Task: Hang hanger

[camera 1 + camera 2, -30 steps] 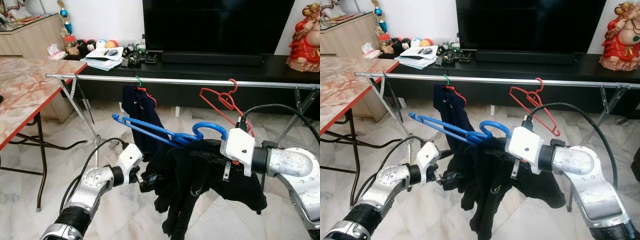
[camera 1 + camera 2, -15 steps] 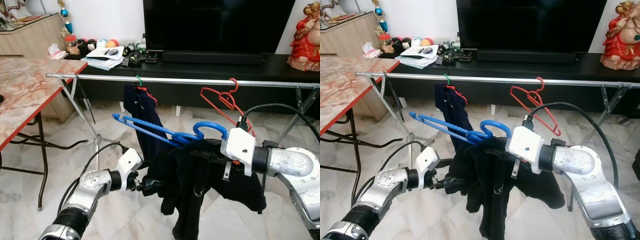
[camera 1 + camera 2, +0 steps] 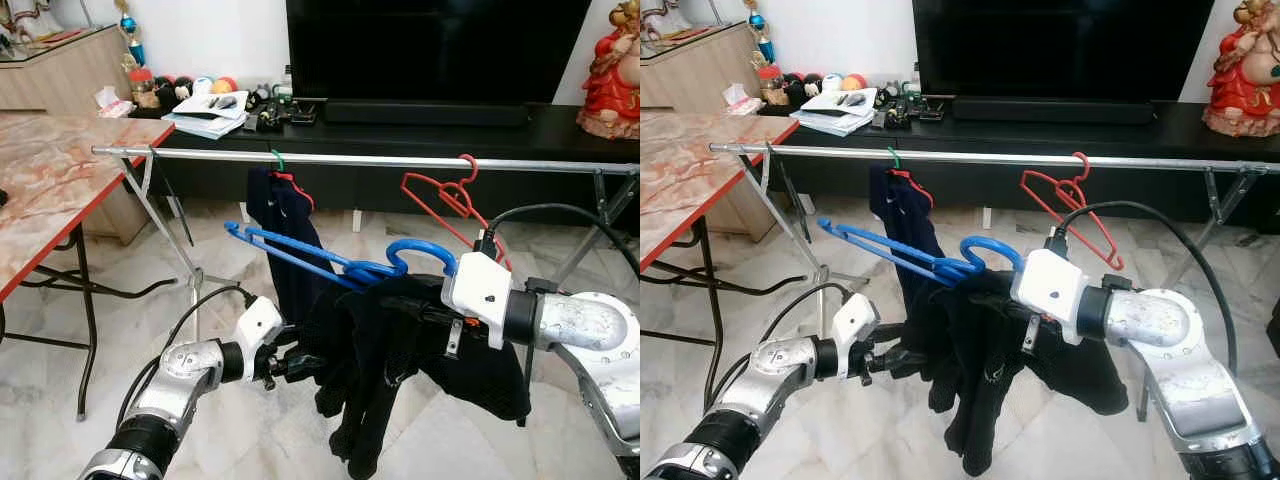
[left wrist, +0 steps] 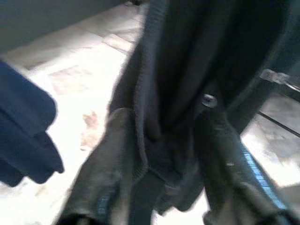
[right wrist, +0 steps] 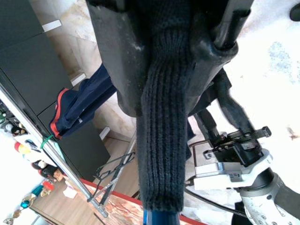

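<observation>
Near the robot, below the rail (image 3: 400, 161), the right gripper (image 3: 415, 308) is clamped on the black garment (image 3: 400, 370) draped over the blue hanger (image 3: 330, 262). The left gripper (image 3: 295, 364) is open at the garment's left edge. A tug could slide the cloth off.

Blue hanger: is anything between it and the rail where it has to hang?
Nothing visible blocks it. The blue hanger, carrying the black garment, sits below the rail, between the navy garment and the red hanger; that stretch looks bare.
</observation>
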`<state>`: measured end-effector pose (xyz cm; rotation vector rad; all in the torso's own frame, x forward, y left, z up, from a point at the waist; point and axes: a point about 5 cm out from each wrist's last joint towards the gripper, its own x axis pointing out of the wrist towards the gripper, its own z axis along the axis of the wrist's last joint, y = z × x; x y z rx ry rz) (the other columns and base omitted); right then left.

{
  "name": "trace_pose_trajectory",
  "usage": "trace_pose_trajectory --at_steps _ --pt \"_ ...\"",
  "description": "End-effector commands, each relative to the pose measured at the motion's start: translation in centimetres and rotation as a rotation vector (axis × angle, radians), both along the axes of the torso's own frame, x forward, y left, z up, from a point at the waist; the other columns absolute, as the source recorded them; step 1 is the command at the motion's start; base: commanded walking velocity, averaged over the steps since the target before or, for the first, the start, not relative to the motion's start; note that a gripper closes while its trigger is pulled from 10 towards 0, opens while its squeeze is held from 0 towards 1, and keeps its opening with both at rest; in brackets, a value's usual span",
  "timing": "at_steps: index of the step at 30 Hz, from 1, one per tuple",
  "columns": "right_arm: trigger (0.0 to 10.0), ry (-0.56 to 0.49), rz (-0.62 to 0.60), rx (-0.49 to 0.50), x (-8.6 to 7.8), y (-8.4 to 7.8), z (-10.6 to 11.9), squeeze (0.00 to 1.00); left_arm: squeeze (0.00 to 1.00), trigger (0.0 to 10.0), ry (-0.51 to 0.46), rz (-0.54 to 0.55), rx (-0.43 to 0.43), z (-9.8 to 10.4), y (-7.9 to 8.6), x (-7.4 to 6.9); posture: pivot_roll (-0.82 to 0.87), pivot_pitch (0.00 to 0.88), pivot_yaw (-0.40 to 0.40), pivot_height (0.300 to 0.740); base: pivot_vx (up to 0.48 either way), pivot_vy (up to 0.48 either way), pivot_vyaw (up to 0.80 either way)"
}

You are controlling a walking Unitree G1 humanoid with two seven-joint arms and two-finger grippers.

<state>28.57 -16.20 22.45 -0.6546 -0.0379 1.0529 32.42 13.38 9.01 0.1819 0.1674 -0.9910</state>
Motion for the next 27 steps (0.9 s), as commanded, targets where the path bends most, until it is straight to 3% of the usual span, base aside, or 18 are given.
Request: trace_pose_trajectory --at_steps 1,5,11,18,21,27 --pt "0.0 -0.061 0.015 0.022 0.0 0.2 1.5 0.0 0.0 0.0 -0.052 0.088 0.01 0.4 0.7 0.6 0.06 0.062 0.079 0.74 0.0 0.0 0.0" --pt "0.0 -0.059 0.013 0.02 0.0 0.2 1.4 0.0 0.0 0.0 -0.094 0.144 0.005 0.8 0.9 1.1 0.06 0.064 0.081 0.74 0.0 0.0 0.0" --pt "0.0 -0.059 0.011 0.016 0.0 0.2 1.3 0.0 0.0 0.0 -0.092 0.119 -0.006 0.9 0.7 1.0 0.06 0.066 0.084 0.74 0.0 0.0 0.0" --pt "0.0 -0.058 0.003 0.009 0.1 0.1 1.1 0.0 0.0 0.0 -0.046 -0.03 -0.021 1.1 0.5 0.0 0.06 0.068 0.089 0.74 0.0 0.0 0.0" --pt "0.0 -0.054 0.0 0.005 0.1 0.1 0.9 0.0 0.0 0.0 -0.005 -0.158 -0.007 1.4 0.1 -1.1 0.07 0.067 0.092 0.74 0.0 0.0 0.0" --pt "0.0 -0.05 -0.004 -0.003 0.2 0.2 0.6 0.0 0.0 0.0 0.093 -0.305 -0.005 1.5 -0.2 -2.8 0.07 0.068 0.094 0.74 0.0 0.0 0.0"
